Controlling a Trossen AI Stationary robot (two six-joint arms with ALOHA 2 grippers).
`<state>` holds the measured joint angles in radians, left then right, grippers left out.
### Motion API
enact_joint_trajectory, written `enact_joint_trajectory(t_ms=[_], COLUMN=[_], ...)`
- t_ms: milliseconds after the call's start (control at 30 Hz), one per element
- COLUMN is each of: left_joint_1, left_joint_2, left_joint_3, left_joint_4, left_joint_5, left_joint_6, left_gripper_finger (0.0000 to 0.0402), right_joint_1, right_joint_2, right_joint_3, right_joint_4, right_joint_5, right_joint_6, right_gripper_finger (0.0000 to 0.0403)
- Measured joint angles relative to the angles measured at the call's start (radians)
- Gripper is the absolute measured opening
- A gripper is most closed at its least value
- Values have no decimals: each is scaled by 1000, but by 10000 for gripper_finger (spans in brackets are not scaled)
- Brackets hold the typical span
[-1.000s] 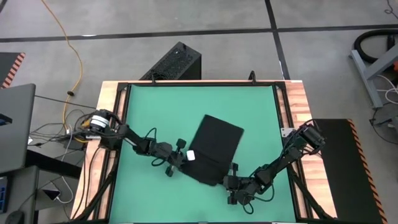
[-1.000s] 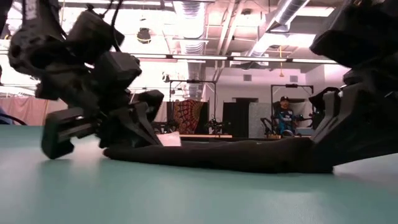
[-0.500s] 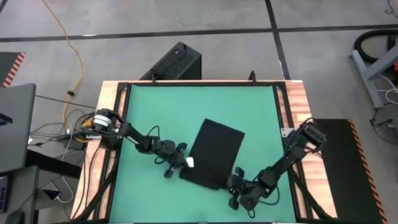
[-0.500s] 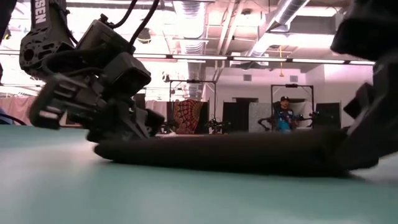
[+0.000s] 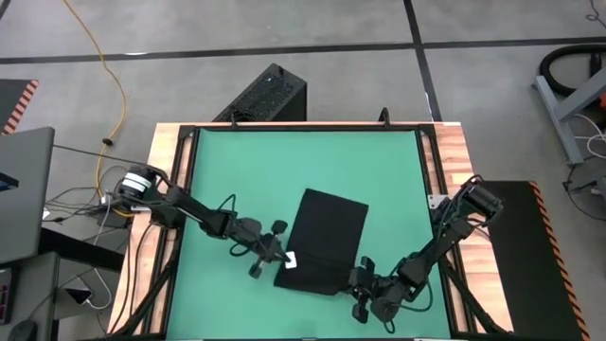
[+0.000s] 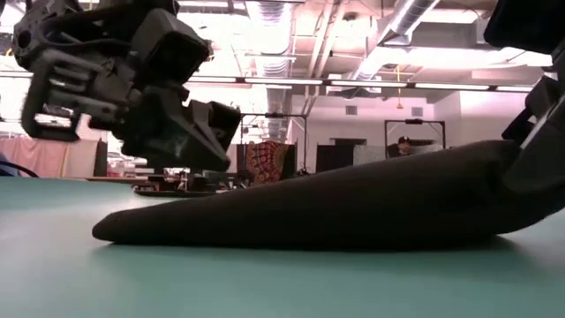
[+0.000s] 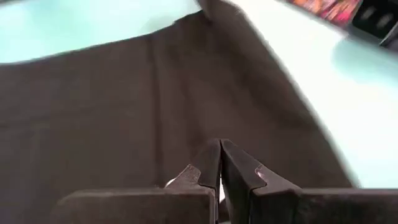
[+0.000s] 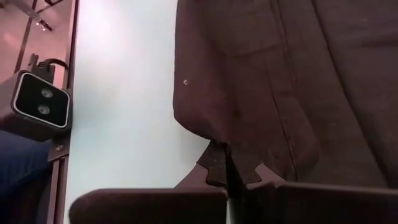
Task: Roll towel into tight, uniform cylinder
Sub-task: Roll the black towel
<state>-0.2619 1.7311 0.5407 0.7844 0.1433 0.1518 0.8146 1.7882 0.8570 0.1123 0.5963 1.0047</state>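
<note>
The black towel (image 5: 327, 232) lies on the green mat (image 5: 237, 170), near the front middle. Its small white tag (image 5: 292, 259) shows at the near left corner. My left gripper (image 5: 279, 256) is shut above that corner; in the left wrist view its fingers (image 7: 219, 165) hover over the cloth (image 7: 124, 112). My right gripper (image 5: 361, 280) is shut on the near right corner; the right wrist view shows its fingers (image 8: 229, 165) closed on the cloth's edge (image 8: 298, 81). In the low view the towel (image 6: 353, 208) rises toward the right gripper's side and tapers flat toward the left.
A black ribbed box (image 5: 270, 95) stands beyond the table's far edge. The wooden table border (image 5: 450, 161) frames the mat. A laptop (image 5: 24, 189) sits at the left. The low camera (image 8: 38, 102) sits at the mat's edge. A person (image 6: 404, 146) sits far back in the room.
Both grippers moved toward the table's front, the right one dragging the towel's near edge with it. The towel turned straighter, and its right side rose off the mat.
</note>
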Motion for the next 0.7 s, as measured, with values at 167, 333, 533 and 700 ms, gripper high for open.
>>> enact_joint_trajectory(t_ms=[167,333,533,700], left_joint_1=[14,13,3,3], left_joint_2=[16,93,200,234], left_joint_3=[0,1,3,3], left_joint_4=[-4,69,166,150], left_joint_5=[-35,-7,-20,-37], left_joint_6=[150,143,121,73], left_gripper_finger=[0,0,0,0], right_joint_1=[4,4,4,3], right_joint_2=[0,-1,-2,-2], right_joint_3=[0,2,2,2], right_joint_4=[-7,-21,-24,-28], right_joint_5=[0,1,3,95], right_joint_6=[2,29,43,148], right_gripper_finger=[5,5,5,5])
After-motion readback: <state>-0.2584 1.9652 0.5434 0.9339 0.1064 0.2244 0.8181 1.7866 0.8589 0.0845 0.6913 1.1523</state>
